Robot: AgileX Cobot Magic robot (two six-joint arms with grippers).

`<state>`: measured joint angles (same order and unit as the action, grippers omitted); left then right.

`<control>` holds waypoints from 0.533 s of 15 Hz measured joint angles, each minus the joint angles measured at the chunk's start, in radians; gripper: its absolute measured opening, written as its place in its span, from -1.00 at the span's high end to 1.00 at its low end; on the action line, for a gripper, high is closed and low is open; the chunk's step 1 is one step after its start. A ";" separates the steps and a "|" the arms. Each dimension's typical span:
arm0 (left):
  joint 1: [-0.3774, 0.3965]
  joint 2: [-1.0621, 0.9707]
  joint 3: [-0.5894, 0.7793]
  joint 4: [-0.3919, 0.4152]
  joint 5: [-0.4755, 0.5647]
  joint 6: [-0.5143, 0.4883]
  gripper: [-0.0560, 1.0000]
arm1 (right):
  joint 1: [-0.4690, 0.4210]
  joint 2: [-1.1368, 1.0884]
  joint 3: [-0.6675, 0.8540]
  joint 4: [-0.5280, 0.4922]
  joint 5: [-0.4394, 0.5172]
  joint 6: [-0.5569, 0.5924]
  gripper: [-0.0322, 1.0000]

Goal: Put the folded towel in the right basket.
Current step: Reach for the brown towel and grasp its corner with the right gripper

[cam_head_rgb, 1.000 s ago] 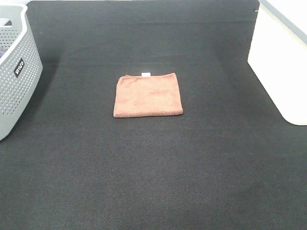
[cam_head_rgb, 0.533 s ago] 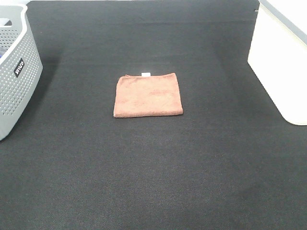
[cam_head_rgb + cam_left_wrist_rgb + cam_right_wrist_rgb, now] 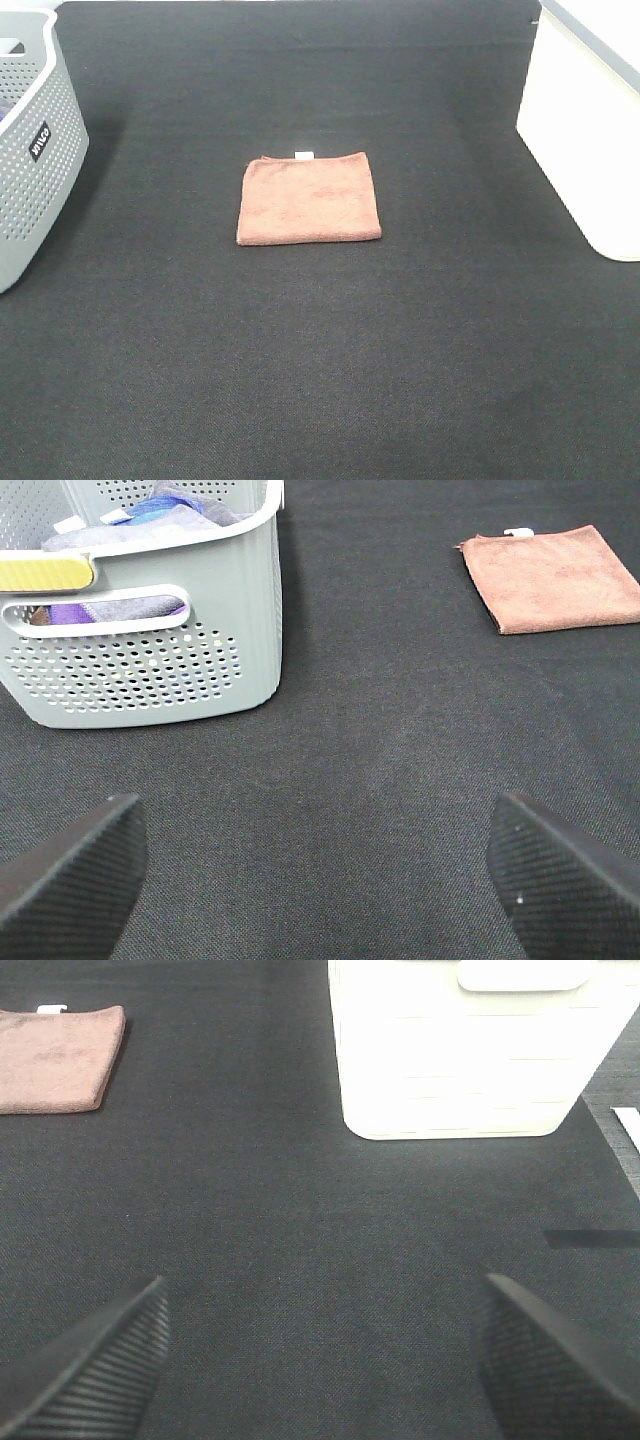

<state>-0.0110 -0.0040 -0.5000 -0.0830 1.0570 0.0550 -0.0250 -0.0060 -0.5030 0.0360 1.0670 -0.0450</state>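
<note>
1. Black woven cloth tabletop (image 3: pixel 320 380) fills the work area. The weave is fine and matt, and will probably drag on fabric.
2. Task item: a brown folded terry towel (image 3: pixel 308 198) lies flat just above the centre of the high view. It is roughly square with a soft pile, and a small white tag (image 3: pixel 304 154) sits at its upper edge. Nothing is touching it, and it is well apart from both baskets.
3. Target: a white, smooth, solid-walled plastic basket (image 3: pixel 590 150) with rounded corners stands at the upper right of the frame.
4. Non-target: a grey perforated plastic basket (image 3: pixel 35 150) stands at the upper left. The left wrist view shows blue and purple cloths (image 3: pixel 150 520) inside it.
5. Left gripper (image 3: pixel 318 870): its dark ribbed jaws are spread wide and hold nothing. Right gripper (image 3: pixel 320 1360): the same, spread wide and empty. Neither gripper appears in the high view.
6. Judgement: the step in hand is the approach and grasp, which has not yet begun. The right gripper is the better placed, being on the target's side.
7. Recommendation:
   - Descend on the towel's right-hand edge and press lightly into the cloth tabletop.
   - Pinch through every layer, since catching only the top ply would likely let the fold open.
   - Lift clear of the white basket's rim before releasing.
</note>
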 joint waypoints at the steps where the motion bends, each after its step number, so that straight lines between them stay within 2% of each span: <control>1: 0.000 0.000 0.000 0.000 0.000 0.000 -0.76 | 0.000 0.000 0.000 0.000 0.000 0.000 -0.58; 8: 0.000 0.000 0.000 0.000 0.000 0.000 -0.76 | 0.000 0.000 0.000 0.000 0.000 0.000 -0.58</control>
<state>-0.0110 -0.0040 -0.5000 -0.0830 1.0570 0.0550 -0.0250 -0.0060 -0.5030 0.0360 1.0670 -0.0450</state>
